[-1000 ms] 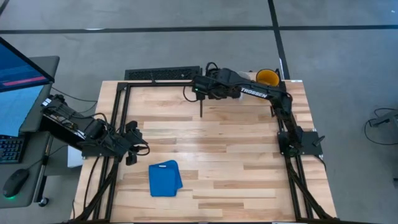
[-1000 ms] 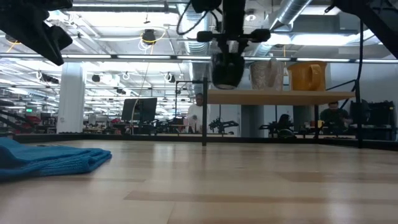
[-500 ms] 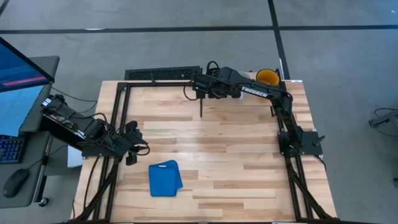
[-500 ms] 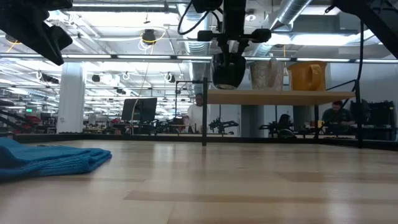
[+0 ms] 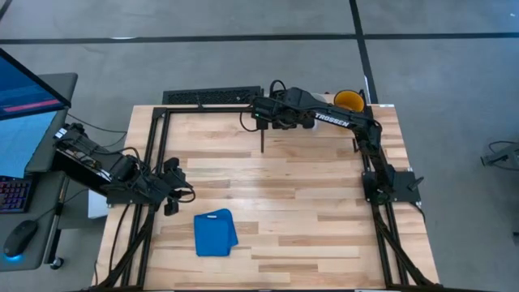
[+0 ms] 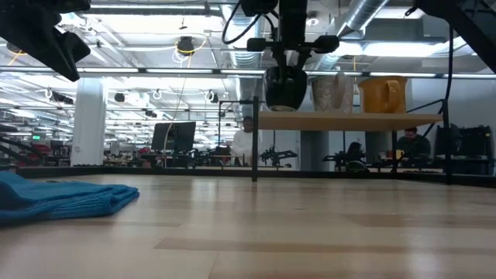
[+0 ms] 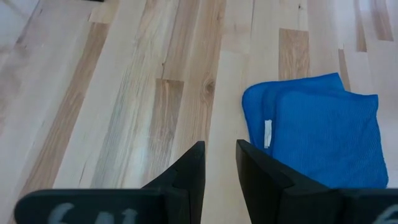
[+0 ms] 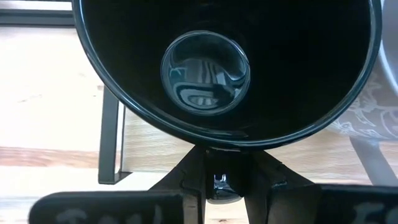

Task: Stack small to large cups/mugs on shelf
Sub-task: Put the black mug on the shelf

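Observation:
My right gripper [image 6: 288,56] reaches down at the table's far edge and is shut on the black mug [image 6: 285,87]. The mug hangs just above the left end of the shelf [image 6: 364,121]. The pale grey-white mug [image 6: 332,93] and the yellow mug [image 6: 382,94] stand by their bases on the shelf, to the black mug's right. From above, the yellow mug [image 5: 349,100] shows beside the right arm. My left gripper [image 7: 219,152] hovers near the table's left edge, open by a narrow gap, holding nothing. My right gripper [image 8: 225,155] pinches the black mug at one side of its rim [image 8: 217,148]. A glossy black piece sits between the fingers [image 8: 186,177]; whether it is the handle I cannot tell. The fingers come from above, pointing down. The mug hangs upright below them, clear of the shelf.
A folded blue cloth [image 5: 215,233] lies on the tabletop near the left gripper, also in the left wrist view [image 7: 323,134]. The shelf's black leg [image 6: 254,139] stands below the black mug. A black bar [image 5: 212,96] lies beyond the far edge. People show in the room behind.

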Controlling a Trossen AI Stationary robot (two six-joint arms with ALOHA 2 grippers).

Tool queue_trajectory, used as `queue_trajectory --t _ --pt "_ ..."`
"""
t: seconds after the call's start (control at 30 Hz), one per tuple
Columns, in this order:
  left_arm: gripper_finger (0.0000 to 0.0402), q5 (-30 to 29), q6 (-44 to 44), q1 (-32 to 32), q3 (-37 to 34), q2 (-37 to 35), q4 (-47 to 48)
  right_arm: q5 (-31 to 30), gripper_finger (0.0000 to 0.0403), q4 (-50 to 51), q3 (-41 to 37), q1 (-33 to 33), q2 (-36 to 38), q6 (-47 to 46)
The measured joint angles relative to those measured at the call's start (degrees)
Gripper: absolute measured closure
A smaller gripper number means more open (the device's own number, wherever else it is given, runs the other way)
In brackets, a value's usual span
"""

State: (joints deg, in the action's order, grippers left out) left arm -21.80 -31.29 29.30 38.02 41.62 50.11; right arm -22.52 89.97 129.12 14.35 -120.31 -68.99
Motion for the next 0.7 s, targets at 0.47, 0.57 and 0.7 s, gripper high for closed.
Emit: queue_trajectory --t 0.47,0.57,0.7 --pt "0.0319 0.00 0.15 0.00 0.00 0.00 0.00 0.65 0.0323 0.05 0.00 0.00 0.00 0.09" --pt "0.0319 0.00 0.15 0.00 0.00 0.00 0.00 0.83 0.0323 0.05 0.00 0.00 0.00 0.18" --pt "0.0319 0.00 0.15 0.00 0.00 -0.02 0.00 0.80 0.0323 0.05 0.00 0.00 -0.13 0.46"
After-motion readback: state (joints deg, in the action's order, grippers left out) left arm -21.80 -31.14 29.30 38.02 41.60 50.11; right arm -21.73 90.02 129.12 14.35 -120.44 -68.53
